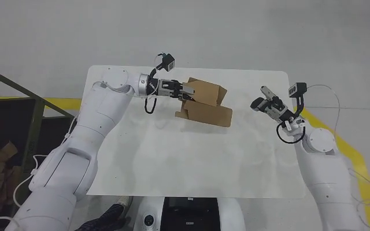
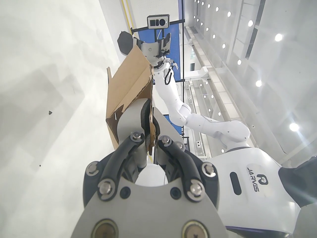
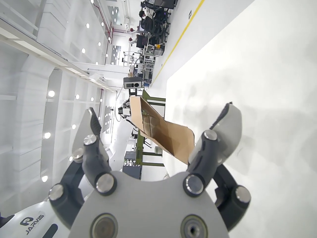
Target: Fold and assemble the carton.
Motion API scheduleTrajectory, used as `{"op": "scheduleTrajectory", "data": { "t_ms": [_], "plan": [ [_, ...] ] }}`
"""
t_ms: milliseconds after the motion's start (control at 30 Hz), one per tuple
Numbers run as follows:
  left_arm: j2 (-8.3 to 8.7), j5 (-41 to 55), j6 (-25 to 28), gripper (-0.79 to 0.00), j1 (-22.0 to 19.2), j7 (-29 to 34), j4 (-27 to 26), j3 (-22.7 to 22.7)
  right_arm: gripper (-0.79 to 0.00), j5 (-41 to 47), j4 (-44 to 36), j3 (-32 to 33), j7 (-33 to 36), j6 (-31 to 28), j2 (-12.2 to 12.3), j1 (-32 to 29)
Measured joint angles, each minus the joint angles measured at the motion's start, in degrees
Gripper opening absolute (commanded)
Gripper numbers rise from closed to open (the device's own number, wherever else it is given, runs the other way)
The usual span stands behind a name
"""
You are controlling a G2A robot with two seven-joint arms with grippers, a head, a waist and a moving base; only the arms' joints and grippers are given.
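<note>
The left gripper [image 2: 149, 115], fingers pinched shut on one edge of the half-open brown carton [image 1: 205, 104], likely steadies it over the white counter [image 1: 173, 161], while the right gripper [image 3: 161, 110], fingers spread wide, faces its far end from well apart.

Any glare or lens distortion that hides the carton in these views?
Top view: even light, carton plain above the table. Left wrist view: ceiling lamps flare, straight edges bow, carton unhidden. Right wrist view: same bowing, table bright, carton visible.
</note>
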State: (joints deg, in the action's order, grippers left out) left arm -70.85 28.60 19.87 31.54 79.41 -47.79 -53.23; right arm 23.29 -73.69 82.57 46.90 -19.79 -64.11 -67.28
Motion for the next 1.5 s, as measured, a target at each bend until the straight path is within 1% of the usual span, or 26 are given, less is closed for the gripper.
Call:
{"op": "scheduleTrajectory", "data": {
  "t_ms": [233,433,533,900,1233,1500],
  "plan": [
    [-0.46,1.3,0.3,-0.785,0.0,2.9,-0.5,0.8,0.000,2.4,-2.4,-0.9,6.5,-2.2,0.1,0.2],
    [-0.86,1.7,1.0,-0.785,-0.3,3.9,0.5,1.3,0.000,5.7,-3.4,-1.9,13.4,-2.7,0.2,0.2],
    [-1.18,2.8,0.9,-0.785,-0.1,4.1,0.4,1.7,0.000,7.2,-3.8,-2.6,15.3,-2.5,0.2,-0.1],
    [-2.23,4.1,1.0,-0.785,-0.2,4.0,1.1,3.5,0.000,10.9,-5.5,-4.4,18.9,-1.7,0.1,-0.5],
    [-2.81,5.5,0.6,-0.785,-0.4,4.4,2.2,3.9,0.000,12.3,-6.3,-5.2,18.1,-2.1,0.0,-1.0],
    [-3.15,5.6,0.4,-0.785,-0.8,4.6,3.1,4.2,0.000,14.0,-6.6,-6.0,18.4,-1.8,-0.2,-0.2]
  ]
}}
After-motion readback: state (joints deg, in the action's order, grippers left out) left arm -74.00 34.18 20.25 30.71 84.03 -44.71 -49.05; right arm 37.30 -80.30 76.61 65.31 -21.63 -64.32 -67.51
